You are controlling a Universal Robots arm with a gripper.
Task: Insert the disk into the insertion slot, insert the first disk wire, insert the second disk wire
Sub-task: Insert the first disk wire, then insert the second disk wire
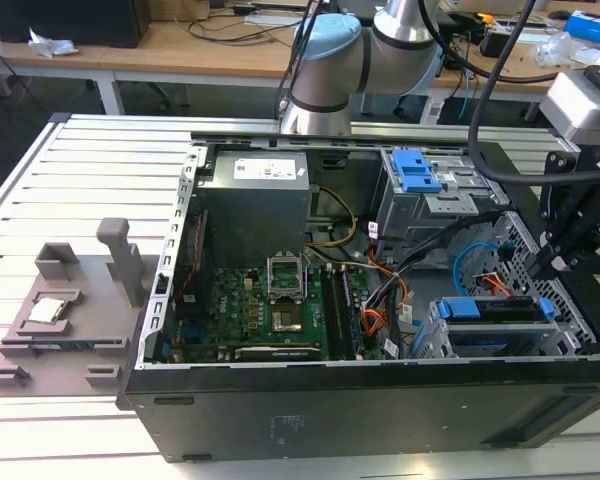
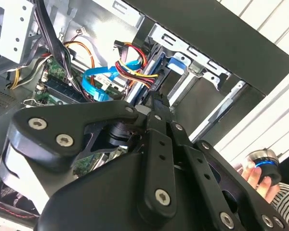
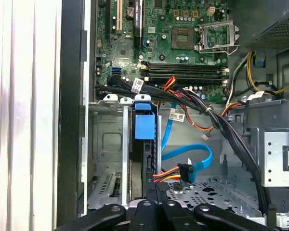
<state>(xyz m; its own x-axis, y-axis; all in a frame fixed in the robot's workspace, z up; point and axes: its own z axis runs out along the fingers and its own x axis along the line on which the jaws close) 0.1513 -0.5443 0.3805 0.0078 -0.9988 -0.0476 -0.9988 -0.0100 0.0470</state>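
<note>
End effector [image 1: 542, 262], which is clamped shut, hangs at the exterior view's right just above the disk [image 1: 485, 309], already seated in its slot [image 1: 432, 338] at lower right, placed, I judge, to reach the wires [image 1: 464, 262] beside it.

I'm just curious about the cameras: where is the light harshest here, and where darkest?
In the first wrist view the pale slatted table is washed out by glare; in the second wrist view the black end effector looms dark; the exterior view is evenly lit, its computer case shaded inside.
</note>
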